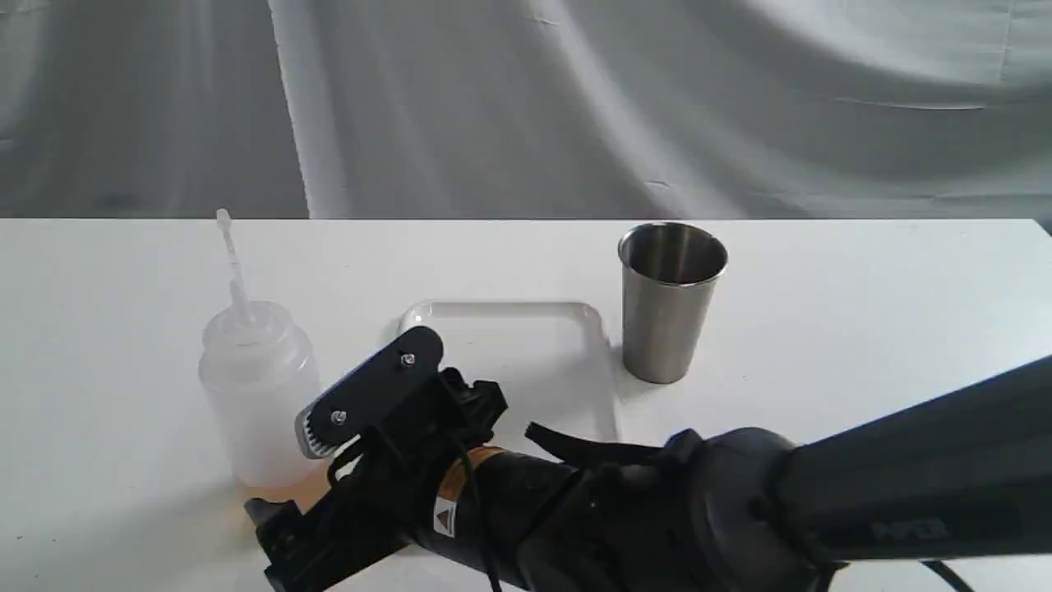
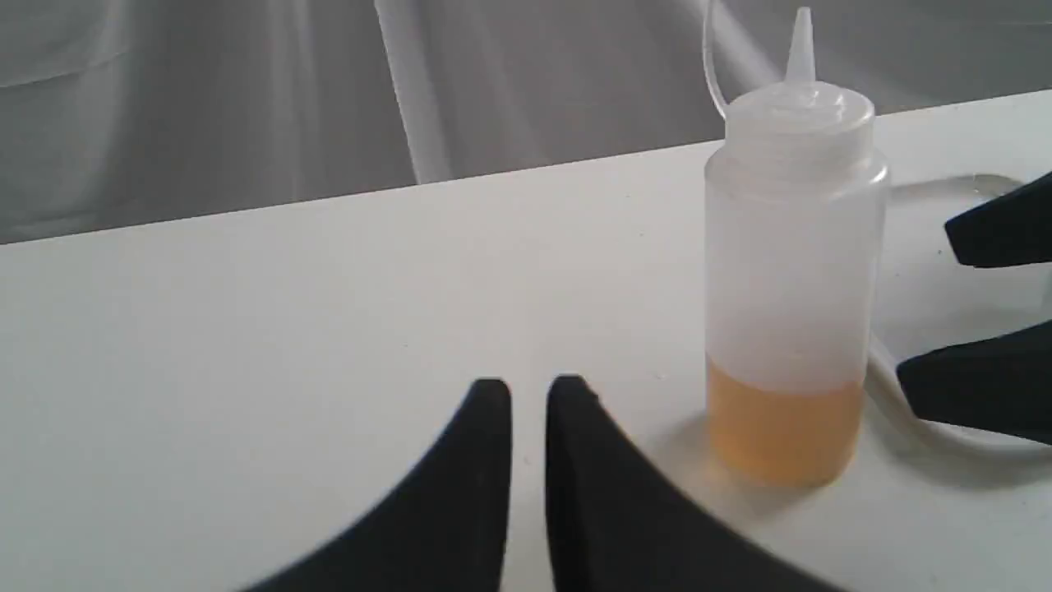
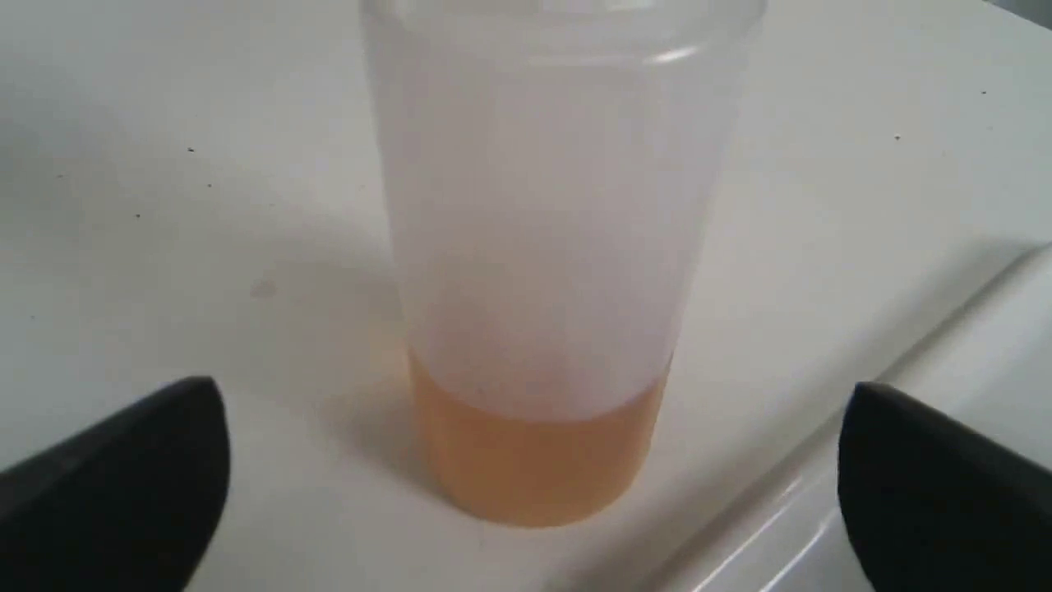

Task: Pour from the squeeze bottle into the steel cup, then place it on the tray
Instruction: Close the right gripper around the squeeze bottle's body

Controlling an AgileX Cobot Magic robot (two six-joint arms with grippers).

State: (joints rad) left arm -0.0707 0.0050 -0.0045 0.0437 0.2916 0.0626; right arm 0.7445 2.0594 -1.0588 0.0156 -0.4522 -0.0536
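One right pincer [image 3: 534, 399] gapes near the translucent cylindrical squeeze bottle [image 3: 534, 247]; left pincer [image 2: 528, 388] together.

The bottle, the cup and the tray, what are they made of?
The bottle looks like cloudy plastic: the amber liquid shows through its frosted wall. The cup looks like steel with a dull brushed finish: it is grey with soft streaky reflections. The tray is probably shiny white plastic, since light glints off its rim.
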